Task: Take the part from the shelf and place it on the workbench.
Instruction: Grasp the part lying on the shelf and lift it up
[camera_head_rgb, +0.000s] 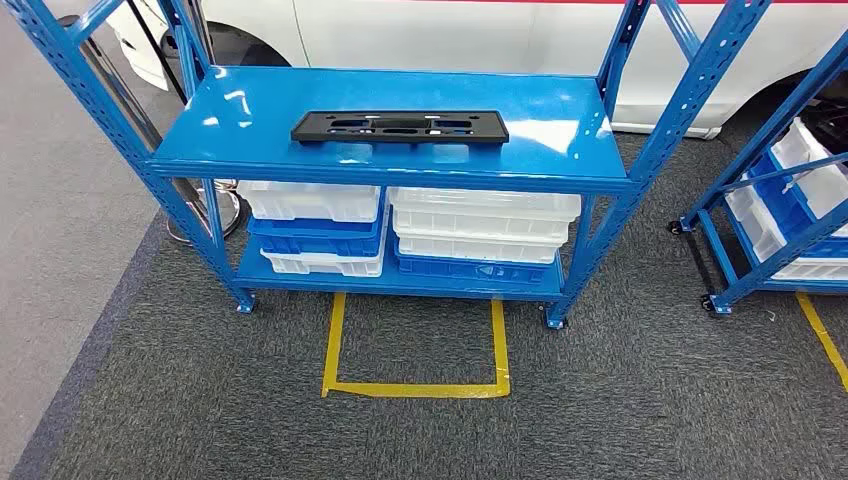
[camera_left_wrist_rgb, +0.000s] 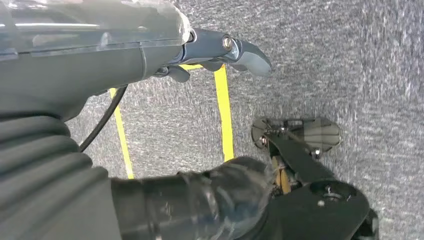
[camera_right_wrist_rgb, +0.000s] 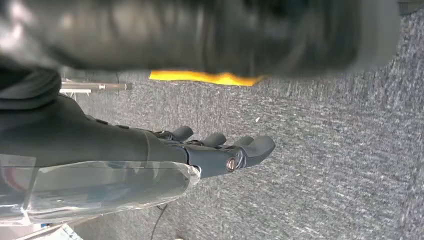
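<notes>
A flat black part (camera_head_rgb: 400, 126) with long slots lies across the middle of the blue shelf's top board (camera_head_rgb: 250, 110) in the head view. My left hand (camera_left_wrist_rgb: 220, 52) hangs over grey carpet, fingers stretched out and holding nothing. My right hand (camera_right_wrist_rgb: 225, 150) also hangs above the carpet, fingers extended and apart, with nothing in it. Both hands are far from the part.
White and blue bins (camera_head_rgb: 480, 230) are stacked on the shelf's lower board. A yellow tape outline (camera_head_rgb: 415, 388) marks the carpet in front of the shelf. A second blue rack (camera_head_rgb: 790, 200) with bins stands at the right. A white car (camera_head_rgb: 450, 30) is behind.
</notes>
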